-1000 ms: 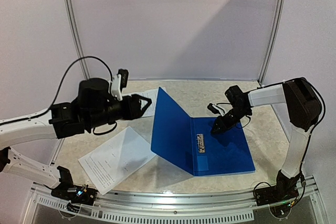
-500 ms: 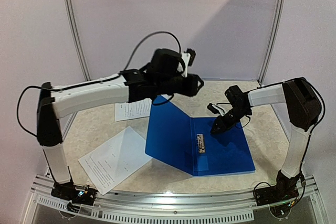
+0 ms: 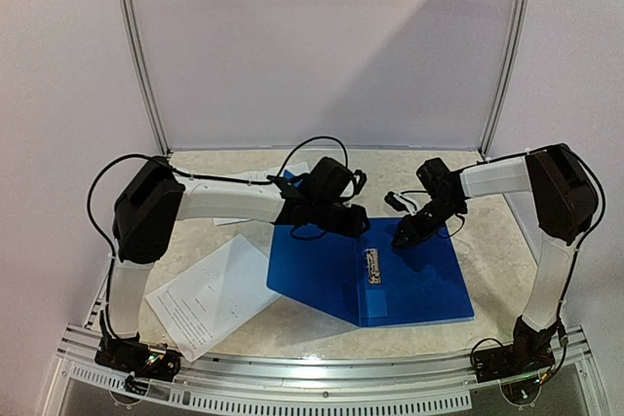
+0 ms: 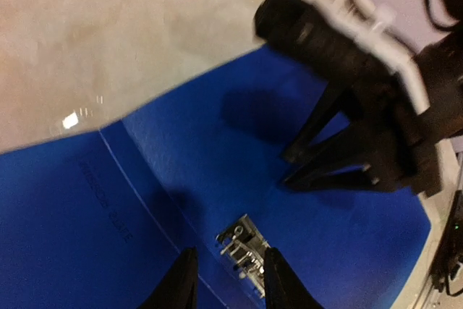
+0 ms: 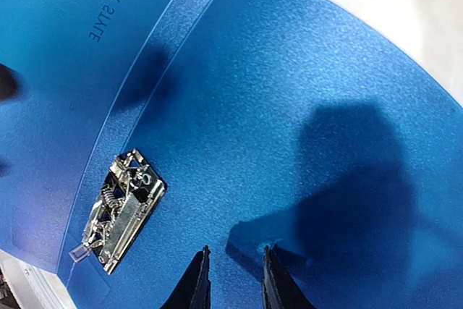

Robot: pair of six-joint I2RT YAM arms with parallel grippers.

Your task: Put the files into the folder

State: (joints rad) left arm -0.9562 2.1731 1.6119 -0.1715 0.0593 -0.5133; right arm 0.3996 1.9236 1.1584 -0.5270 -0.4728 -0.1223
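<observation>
Left arm: reaches from its base across to mid-table (image 3: 429, 168), forearm nearly level.
Left gripper (image 4: 230, 258): we see the fingers partly spread with nothing between them. It hangs over the folder (image 3: 419, 284) at the spine, the metal clip (image 5: 119, 208) under the gap.
Right arm: elbow high, forearm slanting down to the left.
Right gripper (image 5: 236, 250): narrow gap, gripping nothing, tips on the right cover.
Folder: open mid-table, inside up, left cover slightly raised.
Files: we note one sheet (image 3: 210, 294) just left of the folder and another (image 3: 294, 171) behind the left arm, partly hidden.

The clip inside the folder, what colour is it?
The clip is shiny silver, seen best in the right wrist view.
</observation>
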